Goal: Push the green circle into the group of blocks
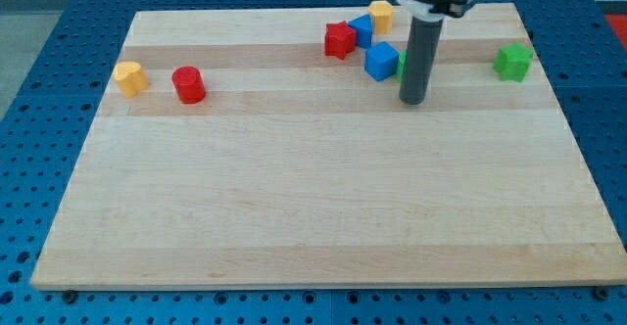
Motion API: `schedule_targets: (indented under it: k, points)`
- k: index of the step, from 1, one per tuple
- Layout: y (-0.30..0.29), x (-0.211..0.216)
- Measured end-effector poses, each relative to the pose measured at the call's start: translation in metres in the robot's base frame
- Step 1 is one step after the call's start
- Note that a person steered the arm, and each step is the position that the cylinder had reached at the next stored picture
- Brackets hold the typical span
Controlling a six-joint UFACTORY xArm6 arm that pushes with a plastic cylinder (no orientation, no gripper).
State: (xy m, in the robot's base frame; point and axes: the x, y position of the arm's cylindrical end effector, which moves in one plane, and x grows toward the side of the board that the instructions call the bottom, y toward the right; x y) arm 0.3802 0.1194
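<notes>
My rod comes down from the view's top right, and my tip (413, 101) rests on the board. A green block (401, 67) is mostly hidden behind the rod; only a sliver shows at the rod's left edge, so its shape is unclear. It touches a blue cube (381, 60) on its left. Just up and left of the cube are a red block (340, 39), a smaller blue block (361, 28) and a yellow block (380, 14), close together near the board's top edge.
A green star-shaped block (512, 62) sits alone near the board's right edge. A yellow heart-like block (129, 76) and a red cylinder (188, 84) sit at the left. The wooden board (313, 198) lies on a blue perforated table.
</notes>
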Motion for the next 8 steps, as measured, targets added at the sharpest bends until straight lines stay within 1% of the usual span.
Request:
schedule_targets:
  k: [1, 2, 3, 5, 6, 8]
  points:
    - [0.006, -0.01]
    - [0.005, -0.031]
    - [-0.007, -0.058]
    - [-0.05, -0.122]
    - [-0.062, -0.143]
    - [-0.051, -0.143]
